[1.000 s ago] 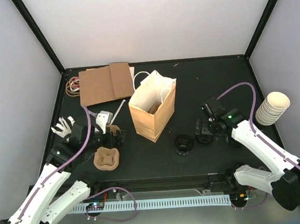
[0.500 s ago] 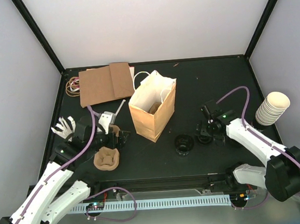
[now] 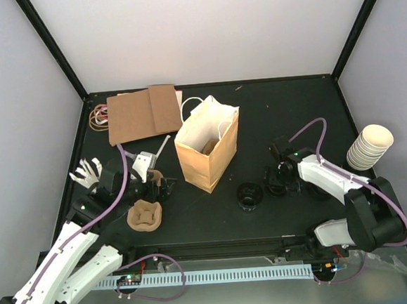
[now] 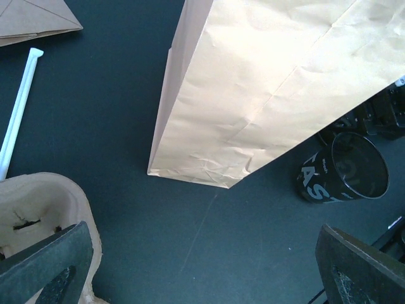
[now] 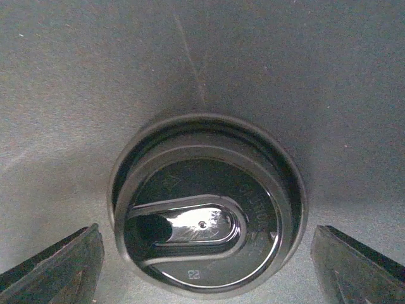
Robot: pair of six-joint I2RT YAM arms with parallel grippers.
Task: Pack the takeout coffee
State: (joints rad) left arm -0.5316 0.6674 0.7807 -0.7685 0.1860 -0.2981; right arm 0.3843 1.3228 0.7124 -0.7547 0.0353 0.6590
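Note:
One round black takeout coffee cup lid (image 5: 205, 237) lies flat on the dark table. My right gripper (image 5: 205, 259) hangs directly over it, open, one finger on each side and apart from the lid; in the top view that gripper (image 3: 278, 183) covers the lid. A dark cup (image 3: 249, 194) stands left of it and shows white lettering in the left wrist view (image 4: 342, 168). My left gripper (image 4: 209, 266) is open and empty over bare table. A brown pulp tray piece (image 4: 38, 209) lies by its left finger.
An open brown paper bag (image 3: 207, 152) stands mid-table. A pulp cup tray (image 3: 144, 215) lies near the front left. Flat brown bags (image 3: 144, 113), rubber bands (image 3: 100, 116) and a straw (image 3: 159, 150) lie at the back left. Stacked cream cups (image 3: 369, 146) sit at right.
The right arm has folded in closer, with its gripper staying over the lid. The left gripper has barely moved.

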